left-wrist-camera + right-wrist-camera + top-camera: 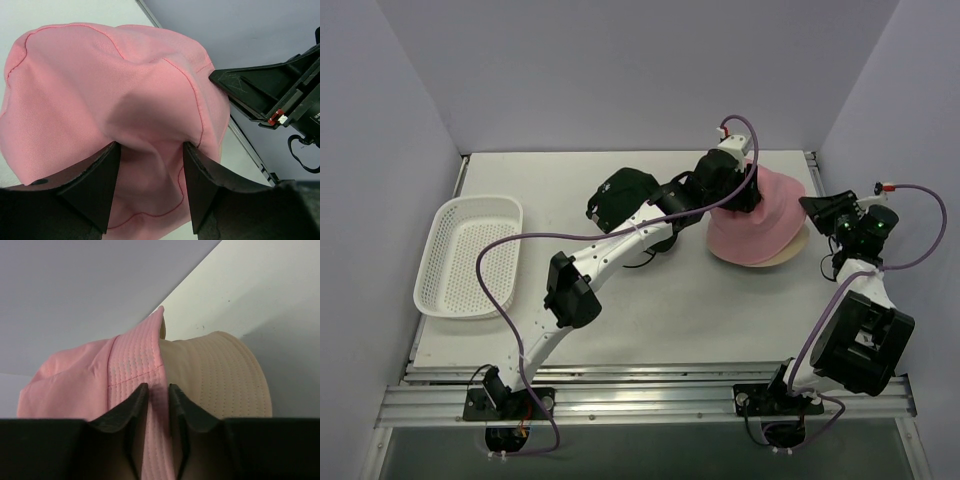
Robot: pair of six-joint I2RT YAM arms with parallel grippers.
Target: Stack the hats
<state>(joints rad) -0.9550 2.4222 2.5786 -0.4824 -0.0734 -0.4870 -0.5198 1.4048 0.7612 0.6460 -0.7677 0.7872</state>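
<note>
So I had the pink hat (760, 215) caught in both jaws, left gripper (150, 150) clamped on its crown, right gripper (159, 390) on its brim, with the beige hat (215, 375) just beneath them.

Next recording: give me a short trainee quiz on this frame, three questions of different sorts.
1. True or false: the pink hat covers most of the beige hat.
2. Of the left hand and right hand, which grip the pink hat: A) left only, B) right only, C) both?
3. Fill in: the white basket sits on the ___ arm's side of the table.

Key: 1 true; 2 C; 3 left.
</note>
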